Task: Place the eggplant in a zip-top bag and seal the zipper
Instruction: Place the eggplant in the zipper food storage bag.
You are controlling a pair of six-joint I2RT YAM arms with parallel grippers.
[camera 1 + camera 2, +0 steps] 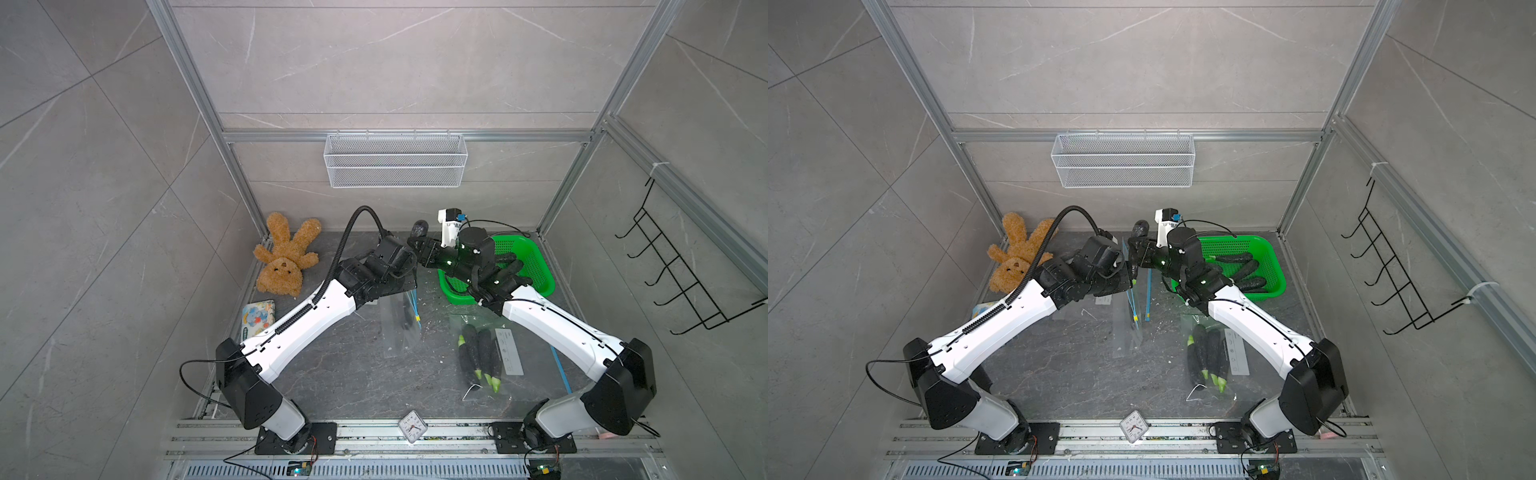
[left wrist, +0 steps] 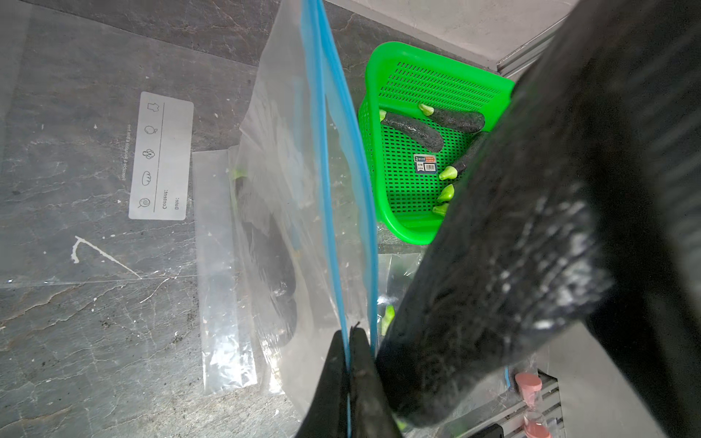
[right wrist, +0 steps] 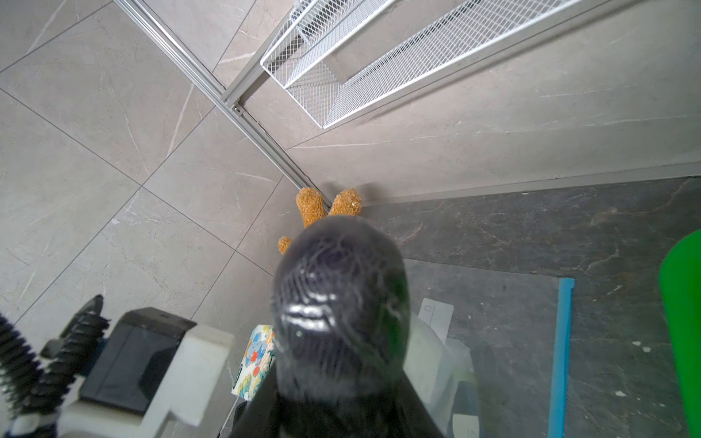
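Note:
My left gripper [image 2: 349, 335] is shut on one blue zipper lip of a clear zip-top bag [image 2: 303, 189], which hangs from it [image 1: 401, 328] [image 1: 1128, 332]. A dark eggplant [image 2: 271, 261] lies inside that bag. My right gripper [image 1: 419, 249] [image 1: 1138, 254] is shut on a second eggplant [image 1: 419, 228] [image 1: 1140, 232] [image 3: 337, 295], held upright with its green stem end down. Its lower end [image 2: 474, 284] sits against the left fingers, beside the bag's other zipper lip. Whether it is inside the mouth I cannot tell.
A green basket [image 1: 536, 253] [image 1: 1273, 257] [image 2: 383, 76] with several eggplants stands behind the right arm. A second bag of eggplants [image 1: 482, 357] lies front right. A teddy bear [image 1: 286, 257], tissue pack [image 1: 257, 318], clock [image 1: 412, 426] and wall wire basket [image 1: 395, 160] surround them.

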